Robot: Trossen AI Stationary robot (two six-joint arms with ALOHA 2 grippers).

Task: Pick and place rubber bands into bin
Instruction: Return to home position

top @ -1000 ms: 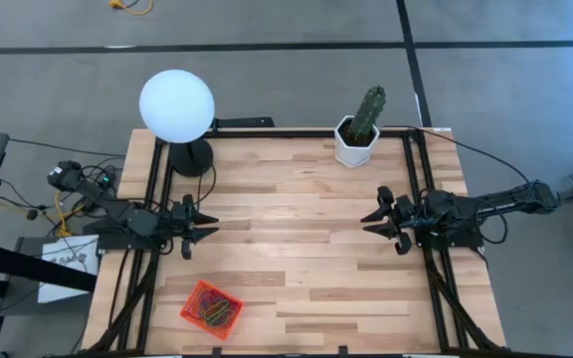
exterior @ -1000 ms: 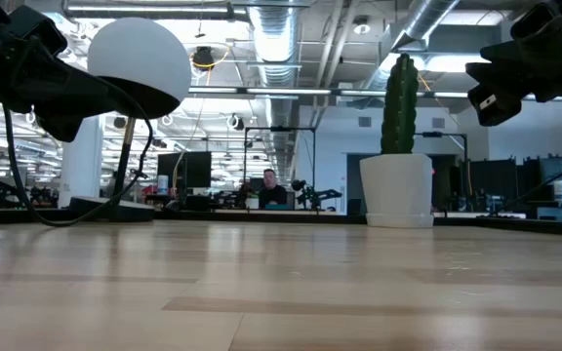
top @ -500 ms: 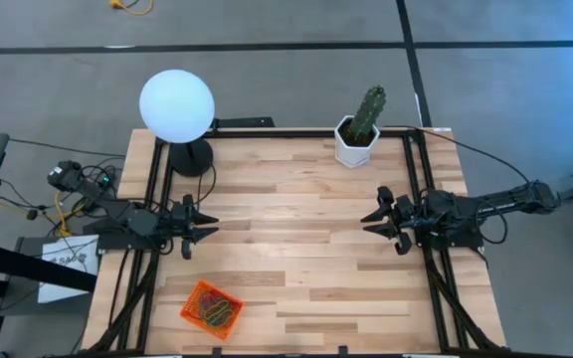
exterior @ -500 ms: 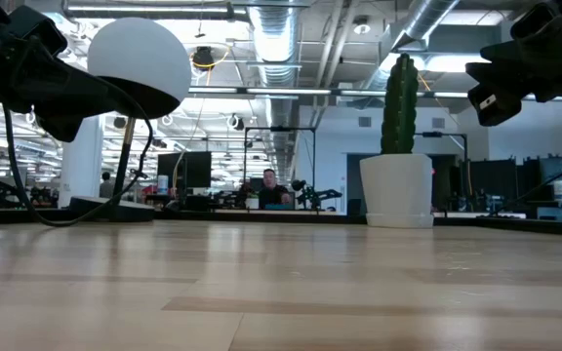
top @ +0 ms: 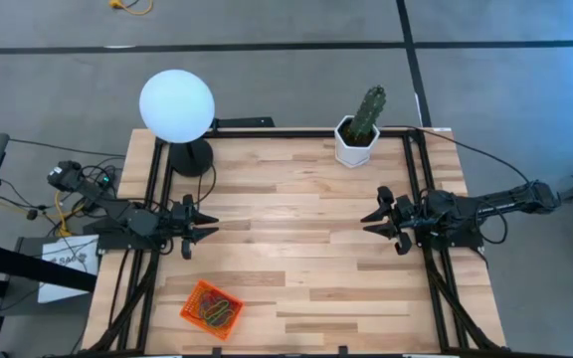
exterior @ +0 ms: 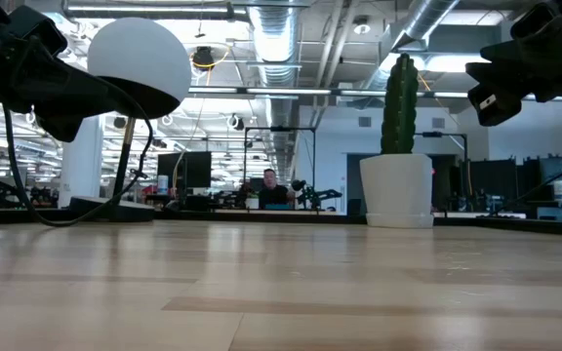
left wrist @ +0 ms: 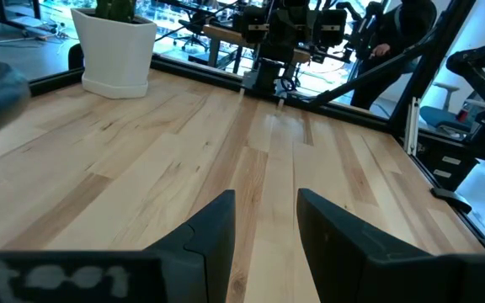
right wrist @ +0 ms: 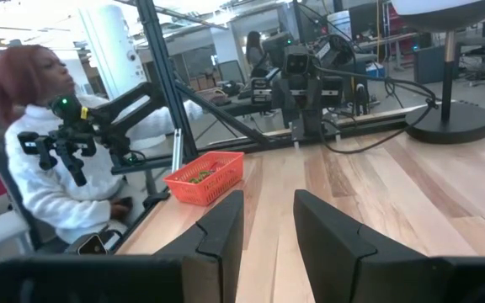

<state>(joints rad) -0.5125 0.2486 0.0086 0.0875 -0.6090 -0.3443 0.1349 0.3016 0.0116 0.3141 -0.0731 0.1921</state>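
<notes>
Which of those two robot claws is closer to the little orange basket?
Left. The left gripper hovers near the table's left edge, with the bin a short way off on that same side. The right gripper is across the table near the right edge, clearly farther.

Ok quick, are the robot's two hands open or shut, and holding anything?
Left gripper: open, holding nothing.
Right gripper: open, holding nothing.

Pale matt wood-plank table (top: 296, 214), orange mesh plastic bin (top: 193, 296), glossy white pot (top: 352, 154)
</notes>
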